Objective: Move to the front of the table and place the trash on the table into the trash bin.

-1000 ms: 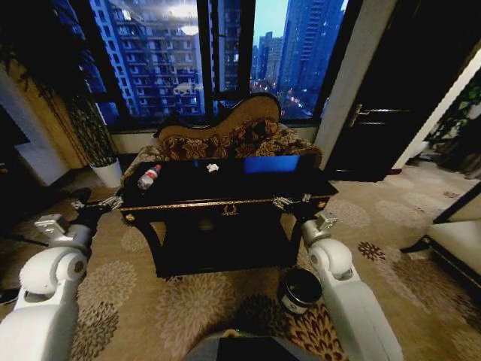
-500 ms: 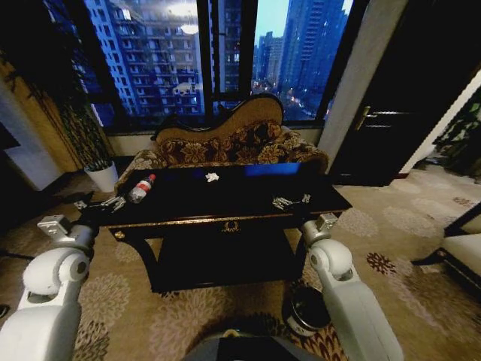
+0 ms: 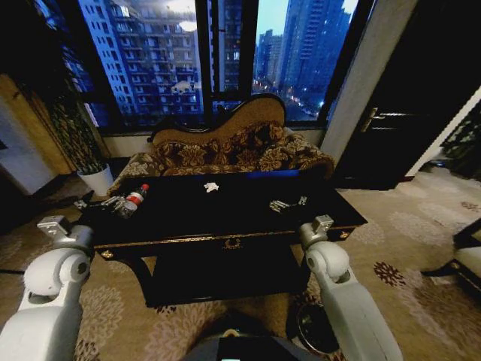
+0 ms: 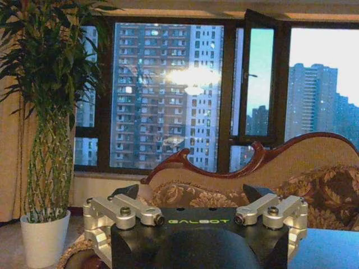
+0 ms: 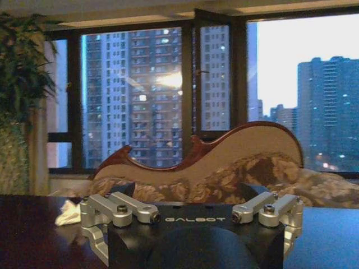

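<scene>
The black table (image 3: 225,214) with gold trim stands right in front of me. On its left end lies a clear bottle (image 3: 134,200) with a red cap, and a white paper wad (image 3: 212,187) sits near the far edge. The wad (image 5: 68,213) also shows on the dark tabletop (image 5: 28,235) in the right wrist view. My left gripper (image 3: 96,203) hovers open at the table's left end, just beside the bottle. My right gripper (image 3: 290,203) is open over the right half of the table, holding nothing. The trash bin (image 3: 314,335) stands on the carpet, partly hidden behind my right arm.
A patterned curved-back sofa (image 3: 225,147) stands behind the table under the windows. A white plant pot (image 3: 96,179) sits at the far left, and a dark door (image 3: 391,128) at the right. Patterned carpet runs along both sides of the table.
The whole view has shifted: the camera has come closer to the table, which looks larger and lower. The bin has slid toward the bottom edge. Both grippers now reach over the tabletop.
</scene>
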You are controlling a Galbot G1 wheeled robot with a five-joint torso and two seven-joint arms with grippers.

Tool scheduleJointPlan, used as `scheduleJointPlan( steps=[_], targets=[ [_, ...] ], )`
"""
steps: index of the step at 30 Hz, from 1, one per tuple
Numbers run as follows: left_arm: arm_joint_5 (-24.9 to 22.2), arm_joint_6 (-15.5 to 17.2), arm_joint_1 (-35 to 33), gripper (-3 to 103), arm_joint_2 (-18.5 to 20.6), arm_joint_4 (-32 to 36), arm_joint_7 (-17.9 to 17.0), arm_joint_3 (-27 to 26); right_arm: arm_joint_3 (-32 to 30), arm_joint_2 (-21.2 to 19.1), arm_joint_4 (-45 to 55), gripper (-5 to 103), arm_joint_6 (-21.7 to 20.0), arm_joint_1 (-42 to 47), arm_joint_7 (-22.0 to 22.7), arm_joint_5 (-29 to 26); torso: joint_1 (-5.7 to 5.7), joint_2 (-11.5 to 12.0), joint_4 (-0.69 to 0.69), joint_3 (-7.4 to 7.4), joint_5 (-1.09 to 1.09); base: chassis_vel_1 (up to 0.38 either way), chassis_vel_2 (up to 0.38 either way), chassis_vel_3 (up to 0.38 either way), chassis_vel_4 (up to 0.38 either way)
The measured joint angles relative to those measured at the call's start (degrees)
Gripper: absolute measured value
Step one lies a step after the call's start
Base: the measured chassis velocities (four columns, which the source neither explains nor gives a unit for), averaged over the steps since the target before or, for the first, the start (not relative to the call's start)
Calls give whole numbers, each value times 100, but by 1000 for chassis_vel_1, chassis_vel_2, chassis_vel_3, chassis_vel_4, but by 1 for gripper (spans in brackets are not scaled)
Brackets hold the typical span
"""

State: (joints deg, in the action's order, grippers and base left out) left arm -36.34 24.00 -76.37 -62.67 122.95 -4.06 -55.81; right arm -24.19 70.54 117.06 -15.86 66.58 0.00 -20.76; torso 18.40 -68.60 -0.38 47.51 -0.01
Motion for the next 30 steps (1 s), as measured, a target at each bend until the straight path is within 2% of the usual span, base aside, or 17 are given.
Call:
scheduleJointPlan(
  steps=[7,15,16,22,30],
  targets=[
    [13,-2,-206,100,-203,197,-2,-241,600,-114,-627,100,-116,-908,-1,-95,-2,-1,1,0,2,0,0,0,0],
    [235,-1,-439,100,-542,410,2,-491,1238,-236,-1259,100,-444,-1882,-1,-609,2,-1,2,1,-1,0,0,0,0],
    [278,-1,-472,100,-584,432,16,-508,1324,-237,-1368,100,-455,-1993,0,-640,2,-1,-2,1,1,0,0,0,0],
    [430,-102,-726,100,-769,575,159,-627,1906,-136,-2065,100,-494,-2723,-1,-743,2,0,0,1,1,0,0,0,0],
    [442,-211,-924,100,-860,656,186,-748,2477,89,-2786,100,-529,-3571,-1,-792,2,-1,1,1,-1,0,0,0,0]
  ],
)
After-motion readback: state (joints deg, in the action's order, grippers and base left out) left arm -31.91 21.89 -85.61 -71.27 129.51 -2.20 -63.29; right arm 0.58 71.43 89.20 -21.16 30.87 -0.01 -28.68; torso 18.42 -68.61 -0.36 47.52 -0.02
